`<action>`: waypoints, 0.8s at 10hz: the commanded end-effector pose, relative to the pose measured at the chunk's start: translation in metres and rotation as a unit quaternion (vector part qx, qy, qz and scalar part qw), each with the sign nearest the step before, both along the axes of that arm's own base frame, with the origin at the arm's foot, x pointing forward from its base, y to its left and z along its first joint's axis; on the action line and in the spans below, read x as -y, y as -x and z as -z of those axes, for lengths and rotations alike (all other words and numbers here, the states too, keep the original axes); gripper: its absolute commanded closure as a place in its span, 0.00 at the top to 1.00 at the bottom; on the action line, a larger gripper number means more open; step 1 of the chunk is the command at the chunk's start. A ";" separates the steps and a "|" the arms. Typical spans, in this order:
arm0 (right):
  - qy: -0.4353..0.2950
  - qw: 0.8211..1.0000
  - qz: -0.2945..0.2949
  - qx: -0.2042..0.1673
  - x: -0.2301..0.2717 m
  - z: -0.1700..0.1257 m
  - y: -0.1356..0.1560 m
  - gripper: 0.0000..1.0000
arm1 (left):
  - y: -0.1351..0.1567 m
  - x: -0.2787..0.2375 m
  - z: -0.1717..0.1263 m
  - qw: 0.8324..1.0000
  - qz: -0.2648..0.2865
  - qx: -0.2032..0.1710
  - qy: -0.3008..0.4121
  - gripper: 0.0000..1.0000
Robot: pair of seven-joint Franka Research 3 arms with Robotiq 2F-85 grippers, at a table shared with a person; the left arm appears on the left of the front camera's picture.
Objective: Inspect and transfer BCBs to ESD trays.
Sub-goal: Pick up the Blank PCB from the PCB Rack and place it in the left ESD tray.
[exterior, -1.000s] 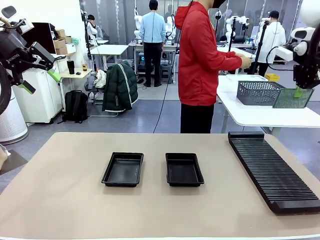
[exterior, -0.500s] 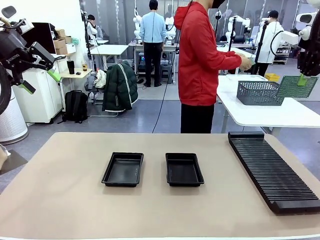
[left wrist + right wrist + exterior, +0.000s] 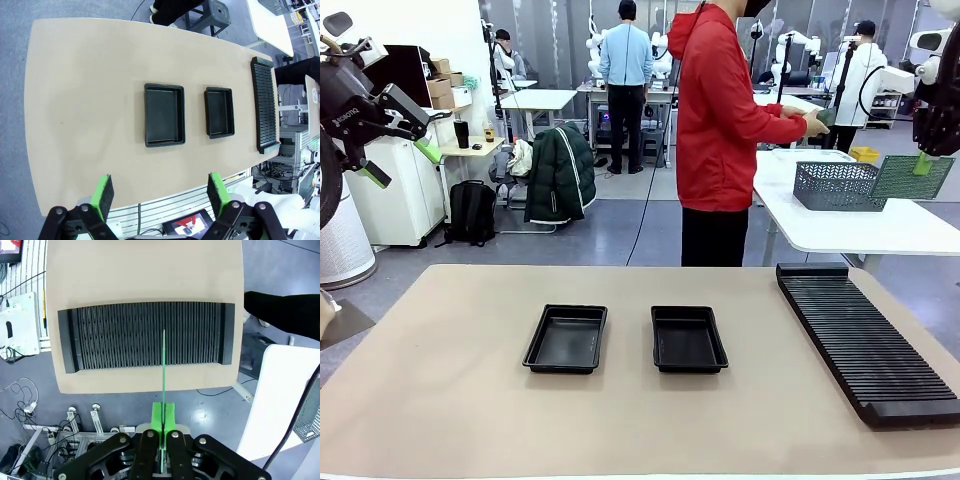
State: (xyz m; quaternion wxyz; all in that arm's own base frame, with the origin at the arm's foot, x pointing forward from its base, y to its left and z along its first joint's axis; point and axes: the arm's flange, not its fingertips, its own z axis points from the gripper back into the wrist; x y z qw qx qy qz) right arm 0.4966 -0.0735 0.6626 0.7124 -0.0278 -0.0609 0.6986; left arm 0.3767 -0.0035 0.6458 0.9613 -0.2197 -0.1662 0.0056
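Note:
Two empty black ESD trays lie side by side mid-table, the left tray [image 3: 566, 338] [image 3: 164, 121] and the right tray [image 3: 688, 339] [image 3: 219, 112]. My right gripper [image 3: 921, 165] [image 3: 163, 416] is high at the far right, above the rack, shut on a green BCB [image 3: 905, 178]. In the right wrist view that BCB [image 3: 163, 365] shows edge-on as a thin green line. My left gripper [image 3: 402, 162] [image 3: 160, 192] hangs open and empty high at the left, well above the table.
A long black slotted rack [image 3: 865, 340] [image 3: 150, 335] [image 3: 265, 110] lies along the table's right side. A person in a red jacket [image 3: 720, 110] stands beyond the far edge, turned toward a white side table with a grey mesh basket [image 3: 838, 185].
My right gripper has lifted the BCB slightly upward, then held nearly still. The person's hands have shifted over the side table. The left arm is still.

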 end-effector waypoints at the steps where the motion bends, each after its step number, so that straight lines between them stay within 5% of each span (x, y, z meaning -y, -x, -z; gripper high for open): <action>1: 0.003 1.000 -0.002 0.003 -0.002 0.003 0.001 0.00 | 0.000 -0.001 0.002 1.000 -0.003 0.004 0.003 1.00; 8: 0.003 1.000 -0.002 0.003 -0.002 0.003 0.001 0.00 | 0.000 -0.001 0.002 1.000 -0.003 0.004 0.003 1.00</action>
